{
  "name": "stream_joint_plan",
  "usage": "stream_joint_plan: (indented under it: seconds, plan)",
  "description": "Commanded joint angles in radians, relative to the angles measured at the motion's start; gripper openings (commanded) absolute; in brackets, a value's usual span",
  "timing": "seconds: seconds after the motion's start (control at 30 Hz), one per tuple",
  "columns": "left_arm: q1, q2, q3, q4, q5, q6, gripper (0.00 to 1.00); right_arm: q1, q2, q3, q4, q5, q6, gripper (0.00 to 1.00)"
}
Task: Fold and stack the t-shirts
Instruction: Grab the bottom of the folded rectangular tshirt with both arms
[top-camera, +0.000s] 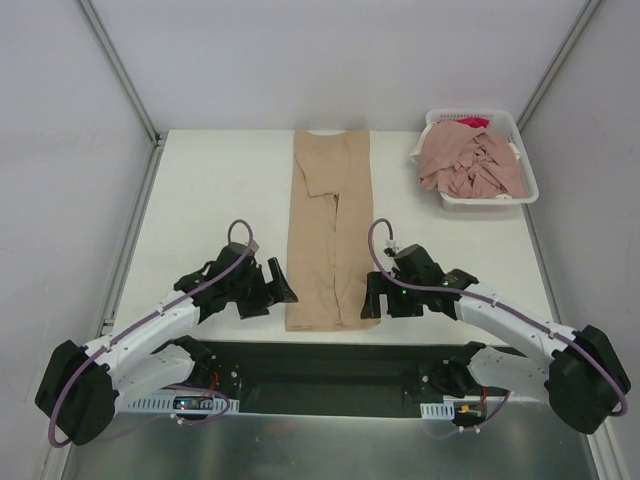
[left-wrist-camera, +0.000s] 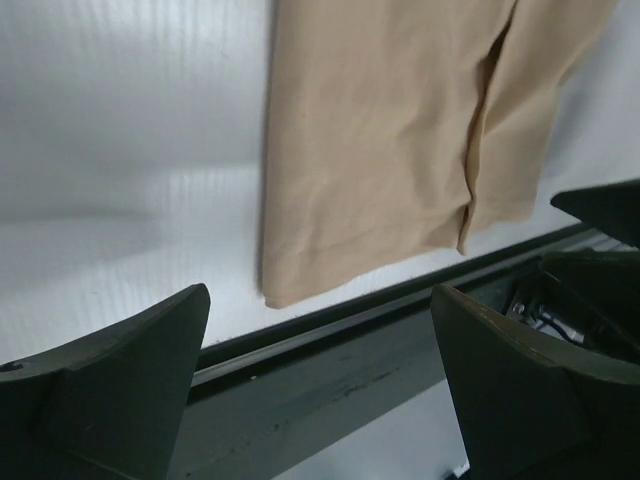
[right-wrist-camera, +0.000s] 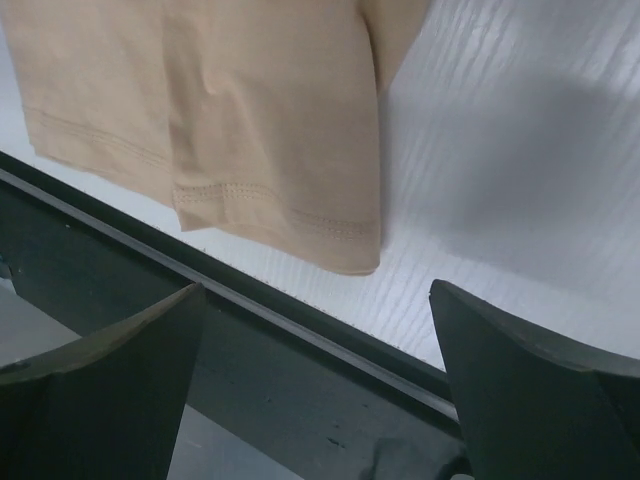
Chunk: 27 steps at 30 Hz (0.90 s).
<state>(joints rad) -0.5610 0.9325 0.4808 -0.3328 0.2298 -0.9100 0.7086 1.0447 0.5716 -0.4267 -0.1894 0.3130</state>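
1. Tan t-shirt (top-camera: 330, 235): one item, folded lengthwise into a long narrow strip. It is laid flat along the middle of the table (top-camera: 220, 200), running from the far edge to the near edge. A stitched hem is seen at the near end, just short of the table's dark front rail.
2. Pink t-shirts (top-camera: 470, 165): a crumpled heap whose count cannot be told. They are held in the white lattice basket (top-camera: 527, 190) at the far right corner, well apart from the tan t-shirt.
3. Left gripper (top-camera: 283, 287): placed low over the table, just beside the near left corner of the tan t-shirt. The jaws are spread wide and nothing is held. In the left wrist view, the shirt corner is seen ahead of the fingers, not between them.
4. Right gripper (top-camera: 371, 296): placed just beside the near right corner of the tan t-shirt. The jaws are spread wide and nothing is gripped. In the right wrist view, the hem corner is seen beyond the fingers.
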Motion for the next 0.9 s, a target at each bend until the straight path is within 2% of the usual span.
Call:
stream_joint_plan:
  seconds: [0.0,0.03,0.1,0.13,0.17,0.23,0.27,0.37,0.47,0.5,0.6,0.67,0.77,0.8,0.87]
  plan:
    - [-0.082,0.060,0.019,0.041,0.095,-0.033,0.90,-0.014,0.061,-0.013,0.086,-0.105,0.004,0.96]
    - [-0.092,0.075,0.016,0.040,0.095,-0.044,0.83,-0.017,0.073,-0.019,0.094,-0.107,0.006,0.93]
    - [-0.117,0.109,0.009,0.040,0.091,-0.069,0.78,-0.024,0.098,-0.032,0.108,-0.110,0.020,0.91]
    - [-0.123,0.117,-0.002,0.040,0.083,-0.079,0.76,-0.027,0.103,-0.045,0.130,-0.110,0.026,0.87]
    - [-0.138,0.123,-0.008,0.037,0.056,-0.090,0.70,-0.029,0.112,-0.050,0.140,-0.108,0.032,0.85]
    - [-0.143,0.144,-0.024,0.040,0.049,-0.110,0.65,-0.034,0.123,-0.059,0.144,-0.079,0.034,0.81]
    - [-0.151,0.156,-0.028,0.040,0.045,-0.116,0.58,-0.035,0.127,-0.065,0.144,-0.070,0.034,0.78]
    - [-0.165,0.173,-0.033,0.040,0.049,-0.133,0.49,-0.049,0.135,-0.085,0.147,-0.059,0.047,0.73]
    - [-0.198,0.190,-0.038,0.043,0.045,-0.155,0.42,-0.055,0.130,-0.114,0.174,-0.073,0.069,0.65]
    - [-0.209,0.196,-0.039,0.041,0.036,-0.159,0.39,-0.055,0.127,-0.122,0.181,-0.079,0.075,0.59]
    - [-0.217,0.232,-0.041,0.043,0.032,-0.171,0.38,-0.055,0.112,-0.145,0.195,-0.070,0.093,0.48]
    - [-0.227,0.265,-0.033,0.052,0.026,-0.168,0.36,-0.054,0.109,-0.151,0.200,-0.061,0.097,0.45]
    - [-0.229,0.305,-0.018,0.049,0.014,-0.161,0.23,-0.055,0.120,-0.156,0.204,-0.068,0.097,0.35]
    - [-0.229,0.313,-0.015,0.049,0.014,-0.161,0.22,-0.055,0.120,-0.164,0.212,-0.071,0.100,0.30]
    - [-0.229,0.328,-0.015,0.049,0.008,-0.164,0.22,-0.055,0.117,-0.173,0.215,-0.077,0.107,0.27]
